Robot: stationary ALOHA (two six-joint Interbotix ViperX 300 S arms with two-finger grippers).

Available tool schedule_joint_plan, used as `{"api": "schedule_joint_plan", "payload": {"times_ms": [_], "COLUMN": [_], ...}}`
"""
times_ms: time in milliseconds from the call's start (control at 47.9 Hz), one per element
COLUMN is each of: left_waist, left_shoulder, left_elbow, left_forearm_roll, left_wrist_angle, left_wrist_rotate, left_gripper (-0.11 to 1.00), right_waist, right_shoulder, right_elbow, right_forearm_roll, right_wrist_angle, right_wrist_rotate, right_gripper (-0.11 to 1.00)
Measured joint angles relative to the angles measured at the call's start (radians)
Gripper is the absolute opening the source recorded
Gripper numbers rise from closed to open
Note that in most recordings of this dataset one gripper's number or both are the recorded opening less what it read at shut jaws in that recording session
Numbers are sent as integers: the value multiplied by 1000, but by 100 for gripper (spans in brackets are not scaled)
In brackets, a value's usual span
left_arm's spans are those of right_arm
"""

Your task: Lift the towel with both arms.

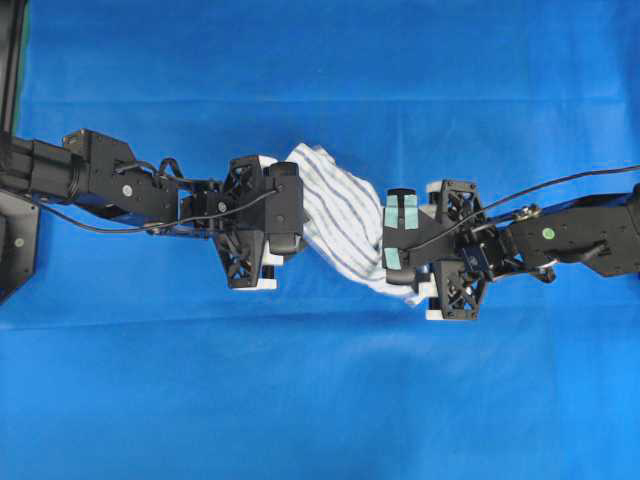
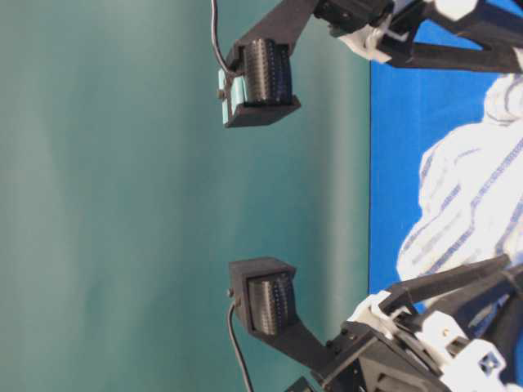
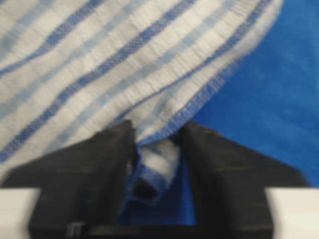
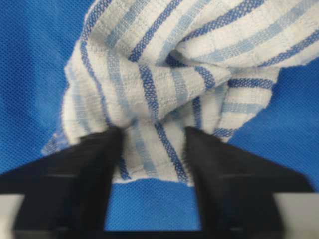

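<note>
the striped towel (image 1: 335, 215) lies bunched at frame centre between both grippers; left gripper (image 3: 154, 164) has jaws closing on a fold, right gripper has jaws still open around the towel. the left's thin hem bite could slip if the arms pull apart

blue cloth-covered table (image 1: 320, 400), striped towel (image 1: 335, 215) bunched at centre

A blue cloth (image 1: 320, 400) covers the tabletop, its weave finely dimpled in the wrist views. A plain green wall (image 2: 122, 204) fills the table-level view beside it. A dark frame (image 1: 10, 60) edges the overhead view's left.
</note>
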Motion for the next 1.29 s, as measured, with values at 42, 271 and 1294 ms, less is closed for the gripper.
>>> {"api": "schedule_joint_plan", "payload": {"times_ms": [42, 271, 1294], "left_waist": [2, 2, 5], "left_shoulder": [0, -21, -724], "left_elbow": [0, -3, -347], "left_forearm_roll": [0, 0, 11], "left_wrist_angle": [3, 83, 752], "left_wrist_rotate": [0, 2, 5], "left_gripper": [11, 4, 4], "right_waist": [0, 0, -3], "right_shoulder": [0, -26, -506], "right_elbow": [0, -8, -488], "right_forearm_roll": [0, 0, -74], "right_wrist_angle": [-2, 8, 680], "right_wrist_rotate": [0, -8, -181], "right_gripper": [31, 6, 6]}}
